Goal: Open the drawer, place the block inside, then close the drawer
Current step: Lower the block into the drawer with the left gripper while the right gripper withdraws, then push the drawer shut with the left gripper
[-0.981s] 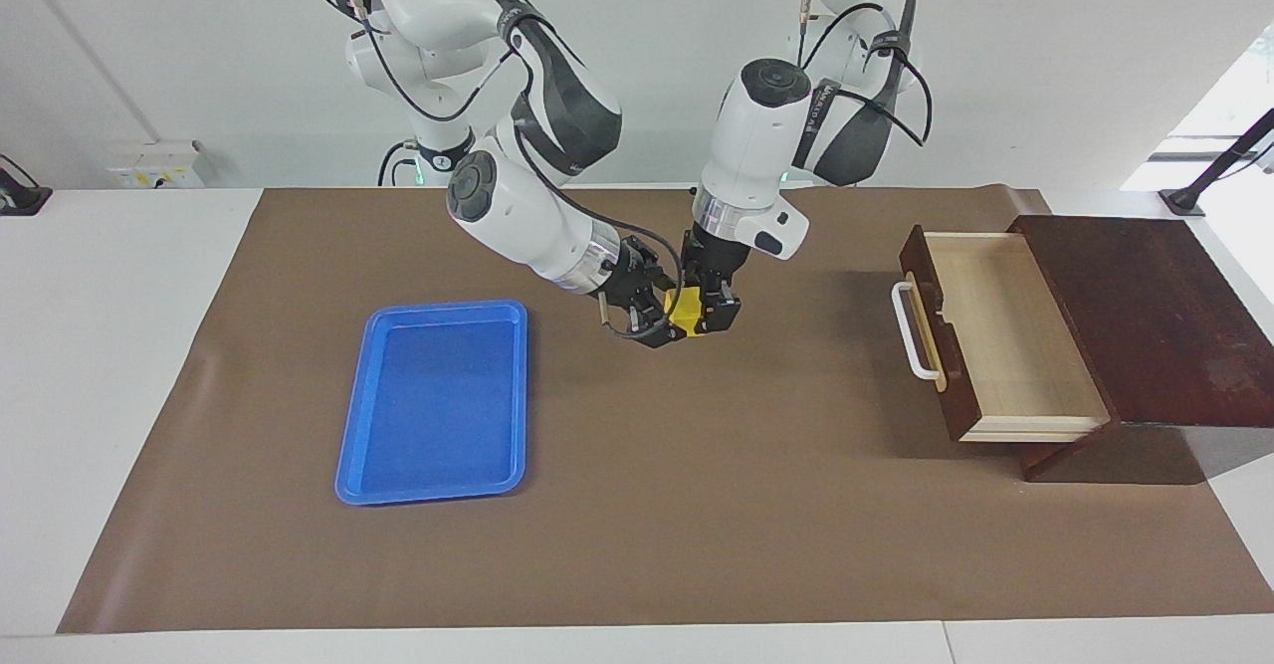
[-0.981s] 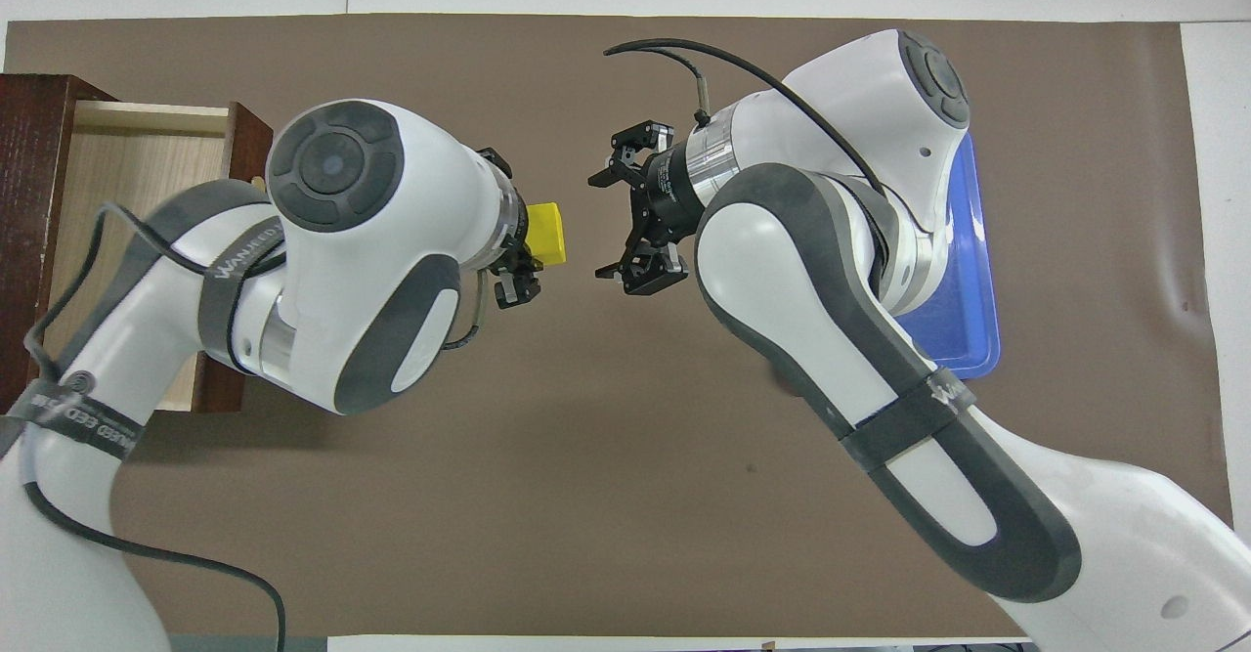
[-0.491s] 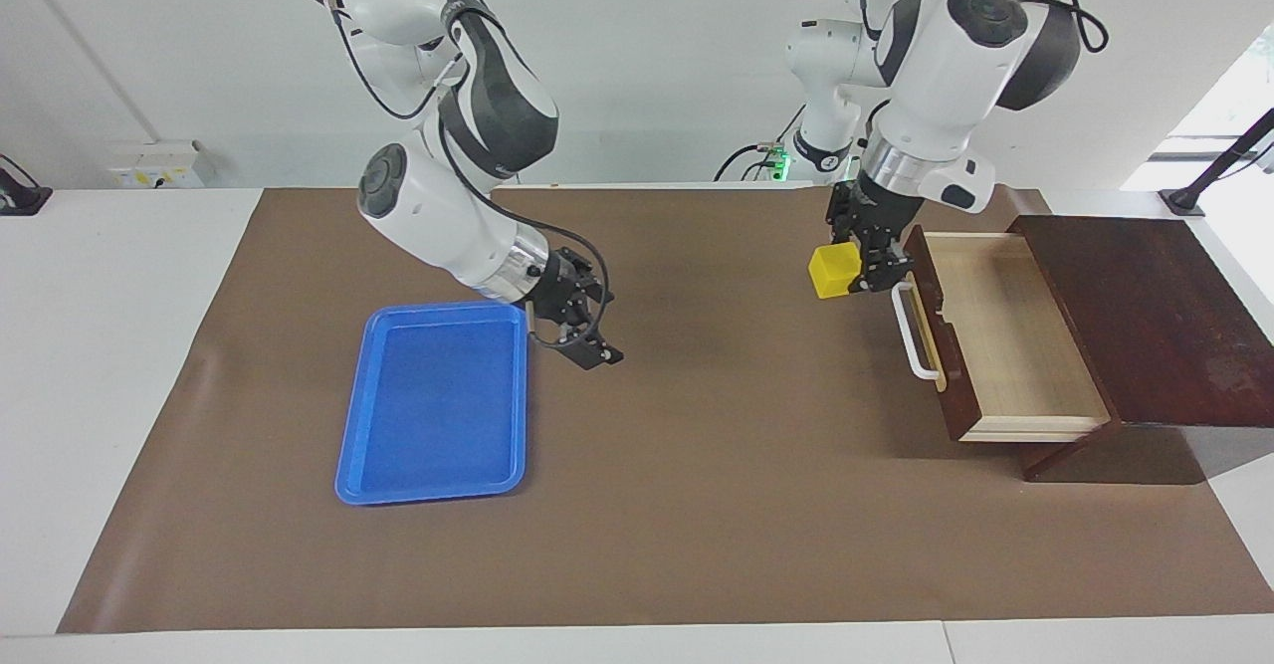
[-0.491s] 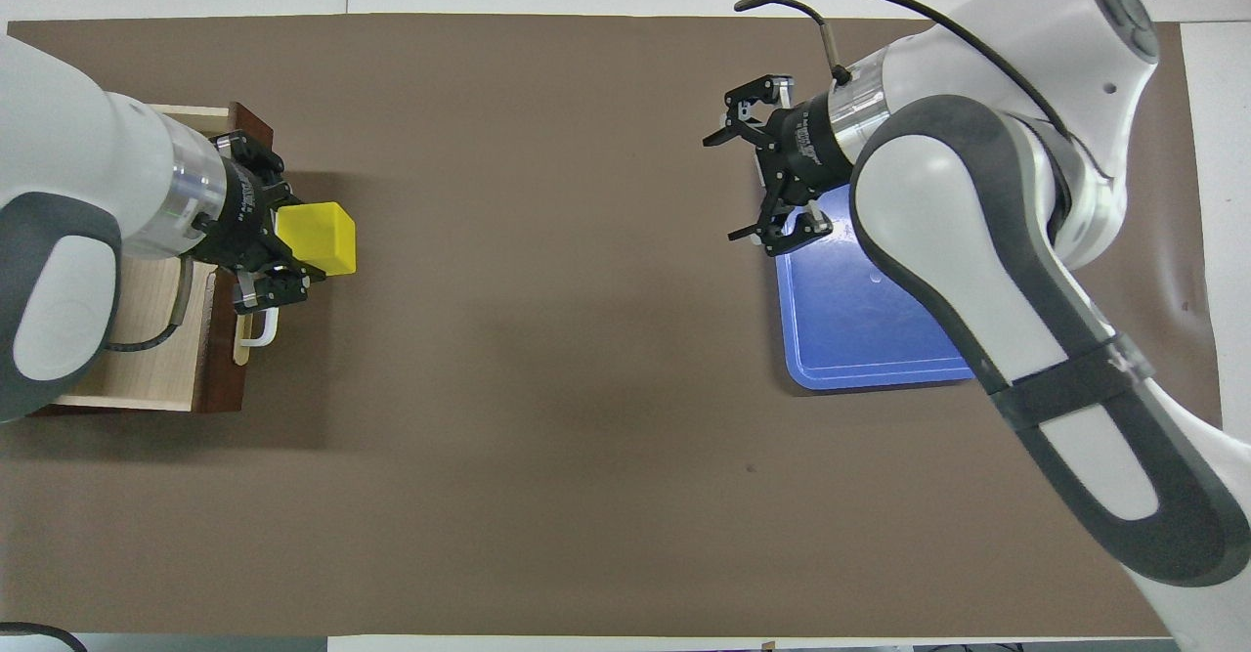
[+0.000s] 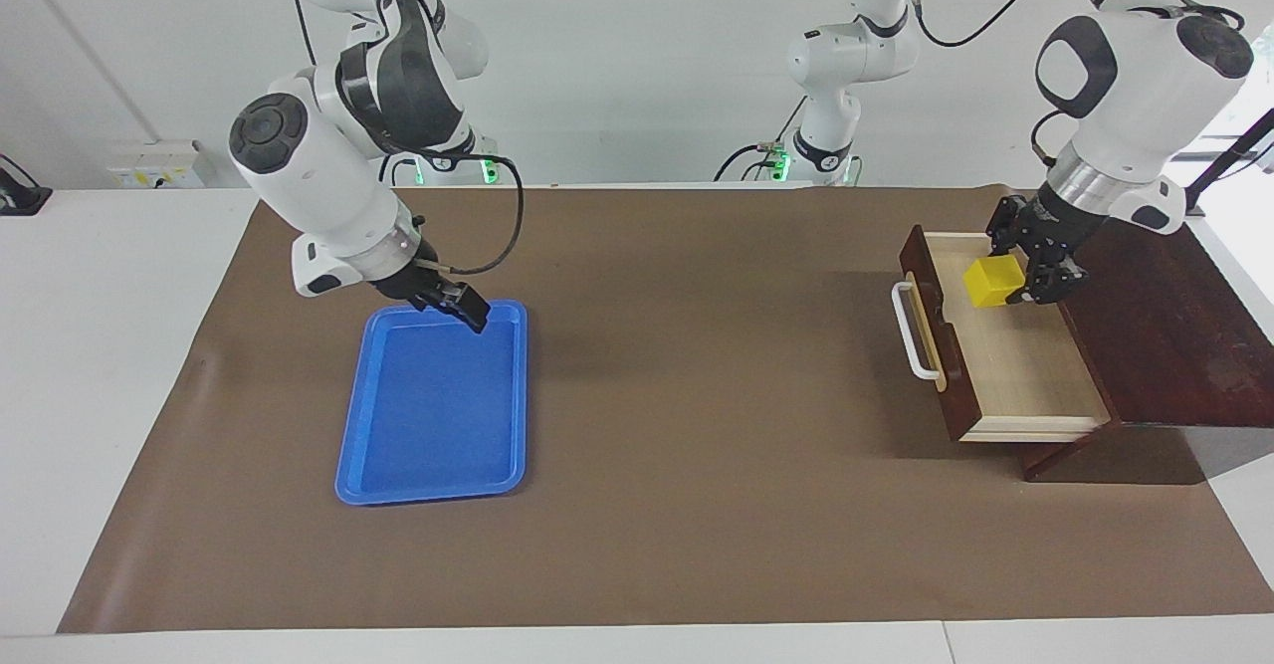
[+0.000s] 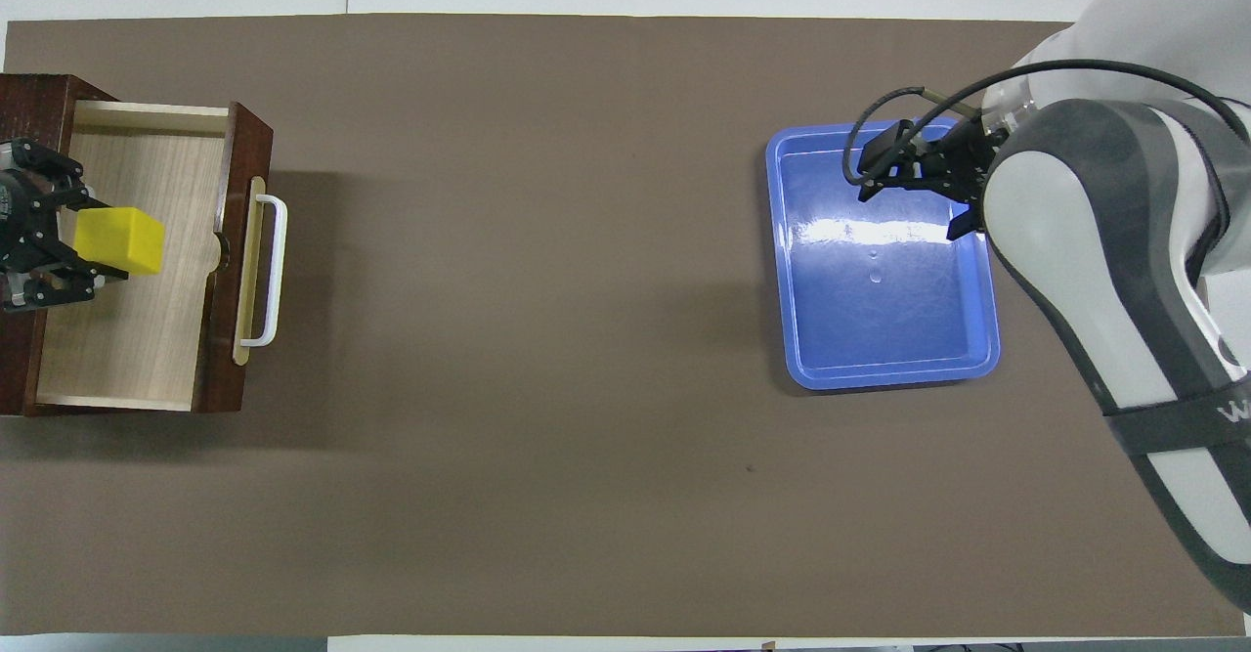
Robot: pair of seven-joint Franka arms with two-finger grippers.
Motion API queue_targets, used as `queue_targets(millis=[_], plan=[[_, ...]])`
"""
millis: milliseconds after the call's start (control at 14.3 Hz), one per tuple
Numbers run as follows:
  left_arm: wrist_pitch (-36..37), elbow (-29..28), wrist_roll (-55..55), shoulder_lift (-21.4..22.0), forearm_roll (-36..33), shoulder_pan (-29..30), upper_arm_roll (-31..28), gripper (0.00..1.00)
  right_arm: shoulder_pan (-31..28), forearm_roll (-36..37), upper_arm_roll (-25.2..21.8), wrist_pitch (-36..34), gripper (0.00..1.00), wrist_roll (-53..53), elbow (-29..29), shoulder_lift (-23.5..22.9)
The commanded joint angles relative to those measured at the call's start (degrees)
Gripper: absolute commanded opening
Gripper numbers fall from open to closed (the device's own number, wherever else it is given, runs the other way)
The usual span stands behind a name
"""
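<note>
Over the open drawer (image 5: 1025,365), left gripper (image 5: 1017,276) clenched on the block (image 5: 994,281), held above the pale floor. Best lowered well inside the walls before letting go. Right gripper (image 5: 468,306) waiting over the blue tray (image 5: 433,465), fingers open. Brown mat (image 5: 697,505) covering the white counter (image 5: 109,345); plain wall at the robots' end.

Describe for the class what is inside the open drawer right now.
The drawer shows only its bare pale wood floor. The block hangs over it, gripped by the left gripper, not yet set down. Gripper and block cover part of the floor; nothing can be said about that patch.
</note>
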State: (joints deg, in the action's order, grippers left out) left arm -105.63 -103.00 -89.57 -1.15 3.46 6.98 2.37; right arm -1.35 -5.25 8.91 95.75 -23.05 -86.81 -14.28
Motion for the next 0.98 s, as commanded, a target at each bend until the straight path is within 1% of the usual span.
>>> queue_targets(millis=[0, 70, 140, 210, 280, 350, 421, 491, 561, 631, 771, 841, 911], plan=[[-7.02, -11.13, 2.82, 5.7, 0.49, 1.02, 0.62, 0.0, -3.39, 5.06, 0.58, -2.31, 1.0, 14.84, -0.82, 3.98], [-9.4, -14.04, 3.61, 6.59, 0.4, 1.02, 0.62, 0.0, -4.44, 5.34, 0.58, -3.28, 1.0, 16.7, -0.82, 5.21], [-10.9, -16.07, 4.31, 6.6, 0.49, 1.1, 0.62, 0.0, -5.33, 5.42, 0.67, -4.68, 1.0, 17.59, -0.99, 6.7], [-11.18, -17.48, 3.97, 6.6, 0.49, 1.63, 0.62, 0.0, -5.51, 5.51, 0.58, -6.08, 1.0, 18.12, -0.99, 8.2], [-11.53, -18.02, 3.79, 6.51, 0.49, 1.72, 0.7, 0.08, -5.51, 5.95, 0.58, -7.58, 1.0, 18.74, -0.99, 9.43], [-12.14, -18.9, 4.22, 6.6, 0.4, 1.63, 0.7, 0.27, -5.6, 6.56, 0.58, -9.33, 1.0, 20.05, -0.99, 10.83], [-12.93, -19.25, 4.66, 6.6, 0.4, 1.72, 0.7, 0.57, -5.6, 6.66, 0.58, -10.66, 1.0, 21.28, -0.99, 11.89], [-13.46, -19.0, 5.8, 6.51, 0.4, 1.89, 0.62, 1.0, -5.77, 6.66, 0.5, -11.63, 1.0, 22.25, -1.17, 12.6], [-13.55, -17.51, 5.64, 5.73, 0.32, 1.9, 0.62, 1.0, -5.86, 6.74, 0.5, -11.9, 1.0, 23.22, -1.17, 12.69], [-12.08, -13.32, 5.11, 4.15, 0.32, 1.63, 0.7, 1.0, -5.95, 6.92, 0.5, -11.64, 1.0, 25.14, -1.61, 12.78], [-4.45, -2.96, 1.62, -0.06, 0.32, 0.41, 1.14, 1.0, -6.39, 7.1, -0.2, -11.02, 1.0, 27.53, -3.01, 13.48], [-2.41, 1.27, -3.28, -2.17, 0.32, -2.73, 1.23, 1.0, -6.13, 7.1, -1.08, -11.19, 1.0, 27.45, -3.19, 13.57], [-2.57, 1.92, -6.81, -2.63, -0.12, -6.59, 1.14, 1.0, -5.6, 7.1, -1.52, -11.28, 1.0, 27.01, -3.89, 14.01]])
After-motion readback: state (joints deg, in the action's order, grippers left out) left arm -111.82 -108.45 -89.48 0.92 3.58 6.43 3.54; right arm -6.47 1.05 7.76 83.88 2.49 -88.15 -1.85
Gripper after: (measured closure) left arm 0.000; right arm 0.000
